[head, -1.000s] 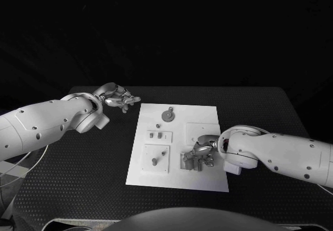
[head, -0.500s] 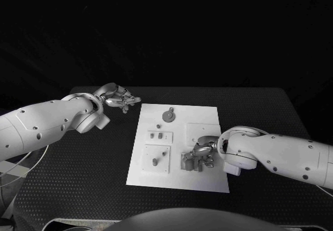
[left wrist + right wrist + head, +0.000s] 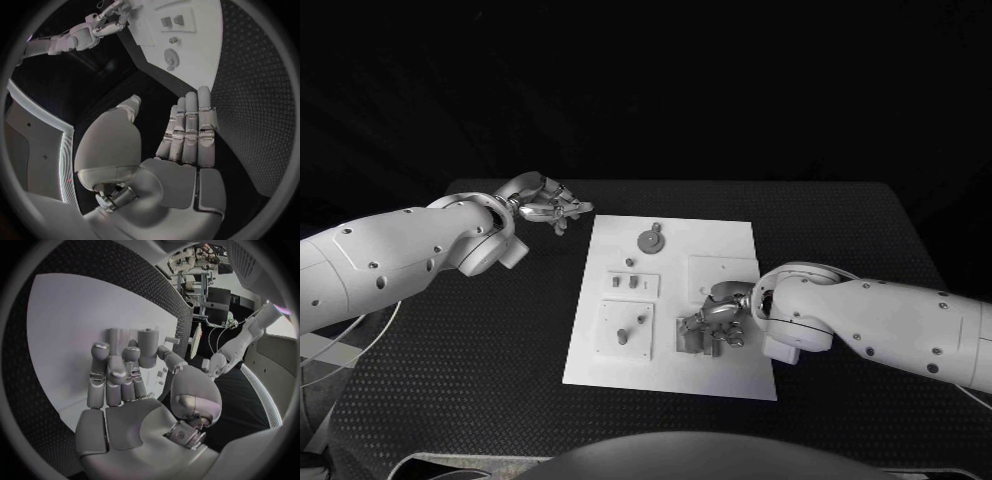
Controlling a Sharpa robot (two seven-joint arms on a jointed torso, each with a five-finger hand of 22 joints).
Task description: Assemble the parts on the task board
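- Step in hand, as I read it: right robot hand (image 3: 718,318) seating a part (image 3: 147,346) at the task board's (image 3: 733,240) near-right fixture; fingers curled onto it, looks gripped.
- Left robot hand (image 3: 542,205) released, fingers straight, over the worktop (image 3: 473,330) off the board's far-left corner.
- Next likely needs a straight push down.
- Board: flat, white, matte, rectangular. Worktop: black, dimpled mat. Part: small grey cylinder.
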